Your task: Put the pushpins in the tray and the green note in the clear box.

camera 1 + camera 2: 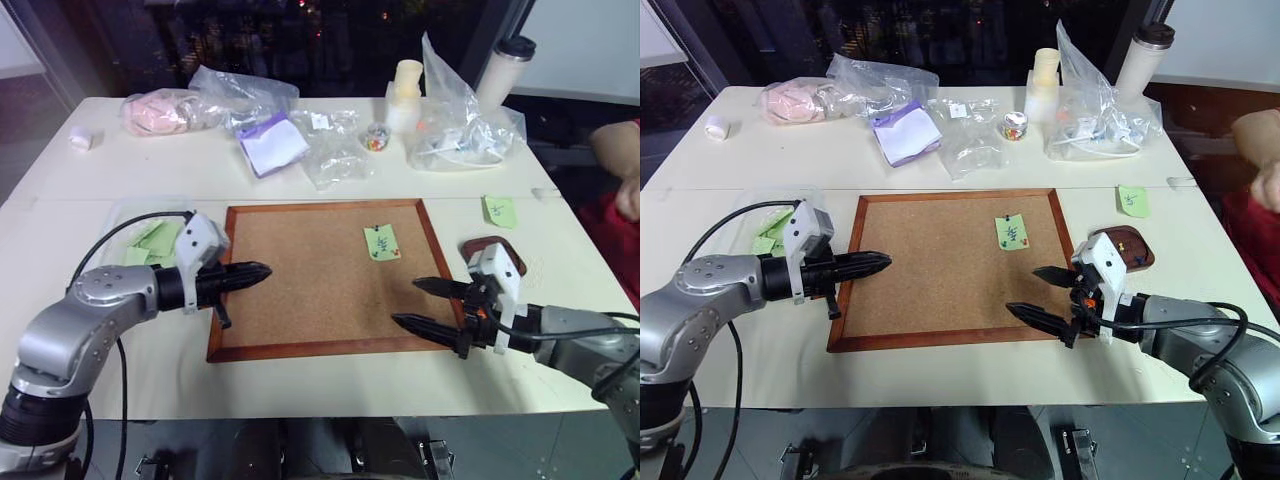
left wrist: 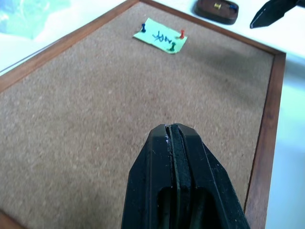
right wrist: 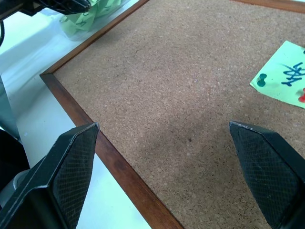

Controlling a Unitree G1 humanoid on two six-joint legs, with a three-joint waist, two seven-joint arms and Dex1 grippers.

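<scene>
Both end effectors are hovering over the corkboard (image 1: 310,280): left end effector (image 1: 262,270) closed, empty; right end effector (image 1: 425,305) fully spread, empty. Green note (image 1: 381,243) is sitting pinned near the corkboard's right edge, pushpins (image 2: 181,34) at its corners. Extracting pins vertically, pinching heads only, seems best.

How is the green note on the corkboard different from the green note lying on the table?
The green note on the corkboard is held by coloured pushpins; the green note on the table lies loose, without pins. The pinned one sits inside the wooden frame, left of the tray; the loose one lies beyond the tray. Both are small, light green, with dark handwriting.
</scene>
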